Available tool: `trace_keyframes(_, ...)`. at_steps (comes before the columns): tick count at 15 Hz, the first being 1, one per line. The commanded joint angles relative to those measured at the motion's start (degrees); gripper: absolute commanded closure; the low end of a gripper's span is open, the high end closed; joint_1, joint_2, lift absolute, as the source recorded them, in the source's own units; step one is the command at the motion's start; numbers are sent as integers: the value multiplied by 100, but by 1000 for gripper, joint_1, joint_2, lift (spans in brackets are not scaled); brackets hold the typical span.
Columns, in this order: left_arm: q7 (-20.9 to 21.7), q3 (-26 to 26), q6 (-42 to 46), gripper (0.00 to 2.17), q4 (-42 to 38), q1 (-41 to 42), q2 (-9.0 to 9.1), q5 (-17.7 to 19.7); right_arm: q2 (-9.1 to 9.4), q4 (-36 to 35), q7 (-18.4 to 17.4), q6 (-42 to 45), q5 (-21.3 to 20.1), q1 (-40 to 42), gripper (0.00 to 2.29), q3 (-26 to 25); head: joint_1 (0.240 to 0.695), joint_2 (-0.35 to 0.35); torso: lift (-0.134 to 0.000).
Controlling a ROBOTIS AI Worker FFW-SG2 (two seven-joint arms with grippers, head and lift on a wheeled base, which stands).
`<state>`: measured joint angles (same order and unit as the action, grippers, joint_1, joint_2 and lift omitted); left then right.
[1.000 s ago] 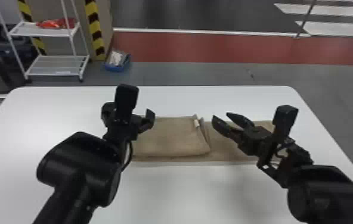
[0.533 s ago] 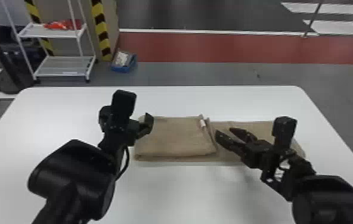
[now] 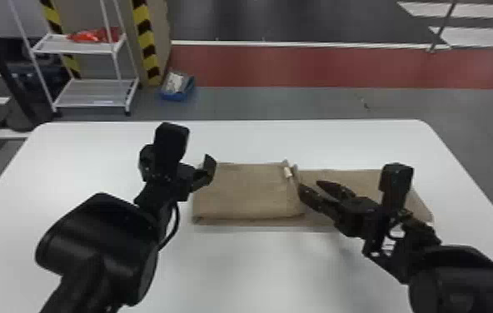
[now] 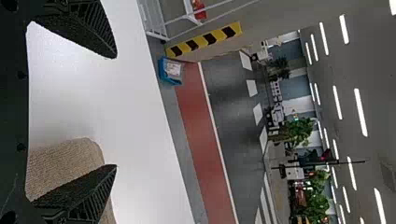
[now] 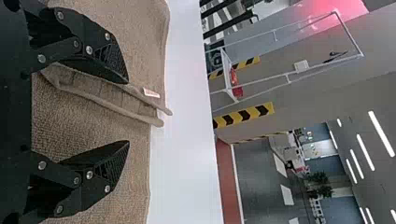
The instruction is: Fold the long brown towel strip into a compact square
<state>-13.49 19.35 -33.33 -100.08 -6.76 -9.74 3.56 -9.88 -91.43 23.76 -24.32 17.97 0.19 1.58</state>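
White desk (image 3: 237, 266), red floor band (image 3: 320, 66) beyond. Brown towel strip (image 3: 250, 189) lies crosswise on it: stacked in layers at left, flatter at right. Left hand (image 4: 116, 111) open and empty at the stack's outer end; right hand (image 5: 127, 112) also open, nothing gripped, by the tagged inner edge. Judged light, limp, grippy weave, not fragile; layers may creep. Suggested hold: pinch free right end (image 3: 420, 204) near its corners, lift low, stack lightly steadied.

Towel (image 3: 245, 193) pt. hidden by R jaws (image 3: 310, 186); tag (image 5: 151, 93) print too sm.; L arm (image 3: 104, 237) cut, head view btm.
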Motion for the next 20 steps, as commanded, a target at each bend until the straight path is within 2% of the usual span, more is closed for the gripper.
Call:
trace_keyframes(1,22,-27,32,46,-3,34,-2,40,65,-6,-38,-341,-56,-151,620,71,695,-18,-128)
trace_keyframes(6,153,-71,120,46,-12,131,-28,101,153,108,-117,-394,-83,-318,620,167,695,-3,-128)
trace_keyframes(11,224,-71,138,46,-12,148,-55,110,153,99,-302,-535,-241,-344,620,273,695,5,-128)
trace_keyframes(15,276,-133,138,46,-12,175,-90,145,161,108,-407,-763,-259,-468,718,308,695,3,-128)
trace_keyframes(16,303,-151,138,46,-12,183,-90,145,161,108,-407,-869,-259,-494,826,317,695,4,-128)
trace_keyframes(20,303,-159,138,46,-20,227,-90,145,161,117,-425,-1080,-250,-599,826,326,695,11,-128)
